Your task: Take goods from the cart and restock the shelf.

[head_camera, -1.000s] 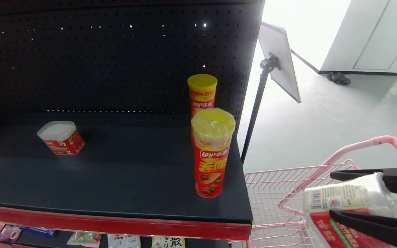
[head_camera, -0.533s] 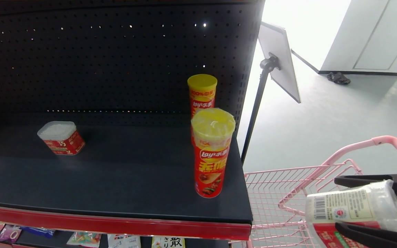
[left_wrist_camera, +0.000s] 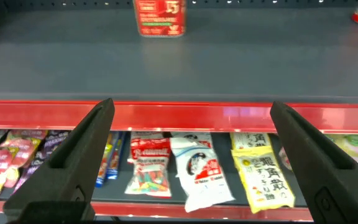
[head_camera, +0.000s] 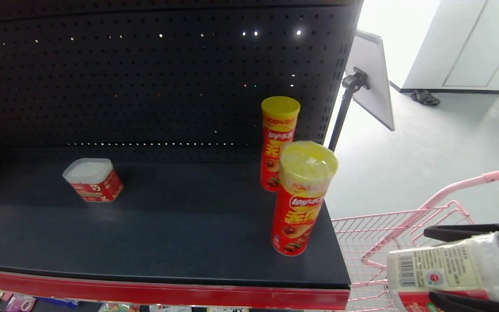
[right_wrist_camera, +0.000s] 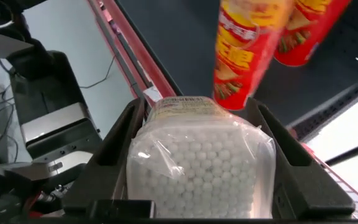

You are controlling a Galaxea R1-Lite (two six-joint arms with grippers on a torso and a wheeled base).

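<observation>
My right gripper [head_camera: 427,264] is shut on a clear box of white cotton swabs with a red label [head_camera: 444,268], held on its side above the pink cart [head_camera: 405,234], to the right of the shelf. The right wrist view has the box [right_wrist_camera: 197,155] between the right gripper [right_wrist_camera: 194,118], with two chip cans beyond it. A matching box [head_camera: 93,180] stands on the dark shelf board [head_camera: 167,234] at the left. My left gripper [left_wrist_camera: 188,112] is open and holds nothing, level with the shelf's red front edge [left_wrist_camera: 185,115].
Two red chip cans with yellow lids stand at the shelf's right end, one near the front [head_camera: 303,197] and one at the back [head_camera: 279,141]. A sign on a stand [head_camera: 373,82] rises beside the shelf. Snack packets [left_wrist_camera: 197,174] lie on the lower shelf.
The head camera has turned, so the shelf and cans sit further right in the picture. The right gripper with the box has sunk a little lower in view.
</observation>
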